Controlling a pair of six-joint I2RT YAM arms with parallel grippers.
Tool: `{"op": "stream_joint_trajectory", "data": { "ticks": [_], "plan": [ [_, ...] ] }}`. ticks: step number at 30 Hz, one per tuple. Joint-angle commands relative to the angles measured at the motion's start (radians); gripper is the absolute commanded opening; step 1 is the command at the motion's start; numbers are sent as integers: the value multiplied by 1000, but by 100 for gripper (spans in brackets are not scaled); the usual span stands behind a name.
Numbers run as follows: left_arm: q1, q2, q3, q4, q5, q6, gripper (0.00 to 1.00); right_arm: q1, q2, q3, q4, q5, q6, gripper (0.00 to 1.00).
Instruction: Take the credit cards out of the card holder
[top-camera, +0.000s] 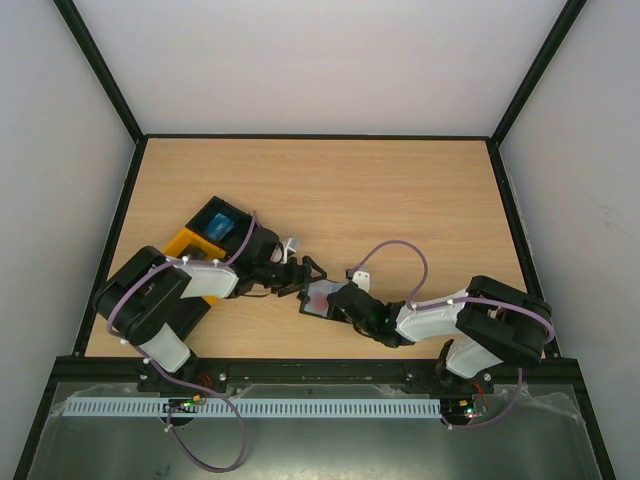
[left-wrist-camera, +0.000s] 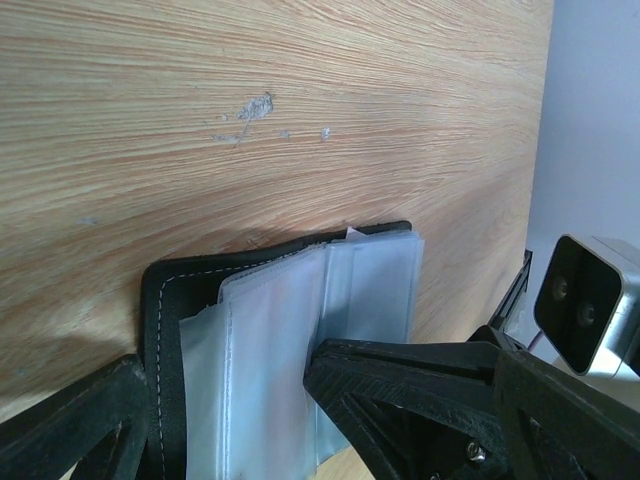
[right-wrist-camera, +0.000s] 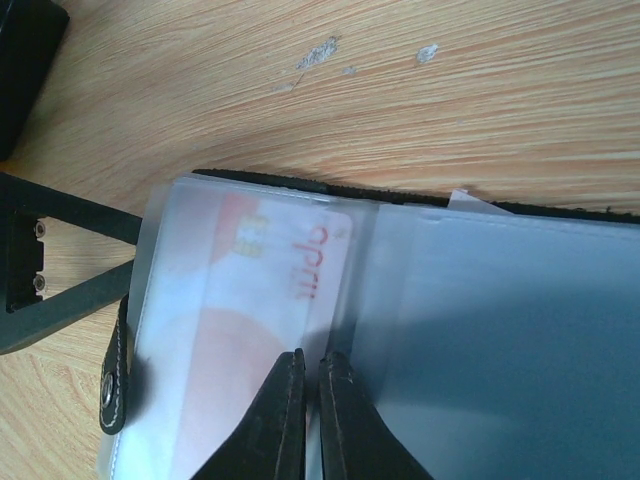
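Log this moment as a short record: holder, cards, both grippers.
card holder: open on the table, clear sleeves facing up
red card: inside a sleeve
blue card: in the black tray, out of the holder
left gripper: open, at the holder's edge
right gripper: shut, tips over the red card's sleeve

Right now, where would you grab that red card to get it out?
Probably its edge beside the centre fold, coming from that side: the red card lies flat inside the card holder, under a clear sleeve, so only an edge can be pinched.
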Motion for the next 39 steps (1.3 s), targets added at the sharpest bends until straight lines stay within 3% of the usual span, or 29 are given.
{"op": "stream_joint_trajectory", "data": {
  "ticks": [1, 8, 13, 21, 39],
  "plan": [
    [-18, -33, 21, -22, -2, 0, 94, -3, 21, -44, -123, 32, -18, 5],
    [-27, -116, -15, 0, 3, -61, 89, -2, 19, -102, 0, -5, -30, 5],
    [-42, -141, -3, -82, -43, -44, 87, -3, 20, -130, 35, -8, -27, 5],
    [-42, -73, 39, -132, -81, 27, 87, -4, 8, -133, 34, -5, -35, 5],
    [-50, 8, 36, -20, -12, -6, 87, -4, 12, -137, 44, -7, -32, 5]
  ]
}}
